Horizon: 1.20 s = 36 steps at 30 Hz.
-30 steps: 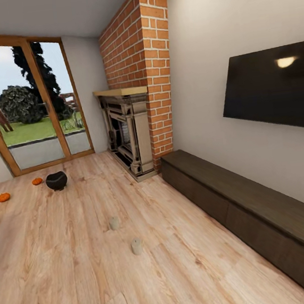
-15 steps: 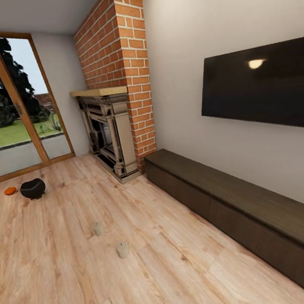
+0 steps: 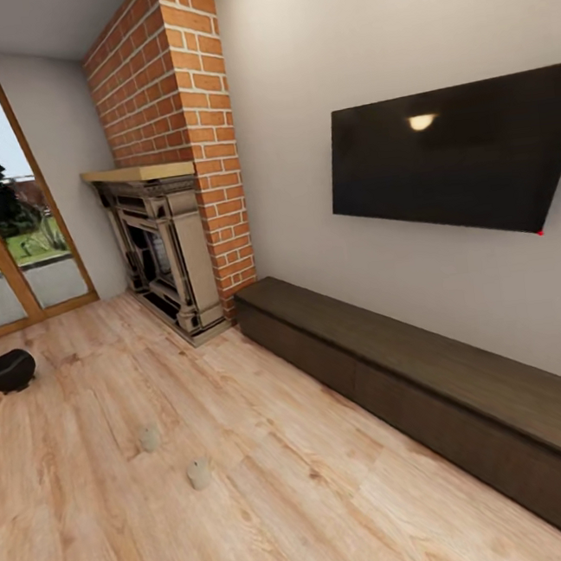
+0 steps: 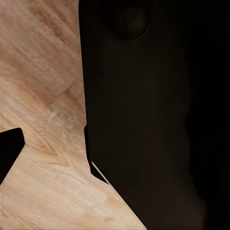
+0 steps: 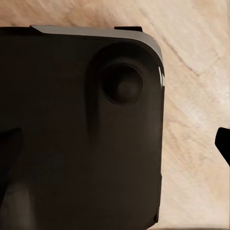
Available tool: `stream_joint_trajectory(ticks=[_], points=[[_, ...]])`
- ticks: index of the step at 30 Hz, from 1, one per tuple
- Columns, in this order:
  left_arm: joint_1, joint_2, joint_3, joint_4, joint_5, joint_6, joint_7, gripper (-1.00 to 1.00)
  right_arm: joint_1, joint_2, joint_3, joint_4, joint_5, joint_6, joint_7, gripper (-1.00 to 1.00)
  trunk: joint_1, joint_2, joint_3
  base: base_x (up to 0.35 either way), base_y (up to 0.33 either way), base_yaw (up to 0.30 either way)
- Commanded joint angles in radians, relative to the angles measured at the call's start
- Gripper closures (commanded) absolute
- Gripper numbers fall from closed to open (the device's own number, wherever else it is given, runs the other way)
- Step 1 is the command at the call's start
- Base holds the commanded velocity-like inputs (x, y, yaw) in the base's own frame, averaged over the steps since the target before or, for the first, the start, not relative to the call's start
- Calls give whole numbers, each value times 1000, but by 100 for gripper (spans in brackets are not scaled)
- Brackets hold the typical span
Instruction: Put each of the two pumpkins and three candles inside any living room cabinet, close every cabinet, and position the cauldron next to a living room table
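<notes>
Brick chimney (image 3: 176, 109) is rising at 11 o'clock, w/ a fireplace (image 3: 162, 250) sitting at its foot under a pale wood mantel (image 3: 137, 172). TV (image 3: 454, 156) is hanging tilted on the wall (image 3: 357, 36) at 2 o'clock, a ceiling light reflecting near its top edge & a tiny red dot glowing at its lower corner. Glass door (image 3: 3, 251) w/ wood frame is standing at 9 o'clock, showing grass & a dark tree outside. Wood-plank floor (image 3: 296, 496) is filling 6 o'clock; wrist views are also showing it.
</notes>
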Motion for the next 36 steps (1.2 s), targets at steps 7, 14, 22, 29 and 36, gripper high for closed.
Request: stream_joint_trajectory(ticks=[7,14,22,29,36], points=[[1,-1,-1,-2,-1,-1,0,-100,-1,0,-1,1,-1,-4,0,-100,0,0,-1,0,0,-277],[1,-1,-1,-2,-1,-1,0,-100,-1,0,-1,1,-2,-4,0,-100,0,0,-1,-64,0,-277],[1,0,-1,-2,-1,-1,0,-100,-1,0,-1,6,-4,-3,-2,-100,0,0,-1,-74,0,-277],[1,1,-1,-2,-1,-1,0,-100,-1,0,-2,7,-28,-1,-1,-100,0,0,-1,-5,0,-277],[1,0,-1,-2,-1,-1,0,-100,-1,-1,-1,7,-44,-1,-1,-100,0,0,-1,0,0,-278]])
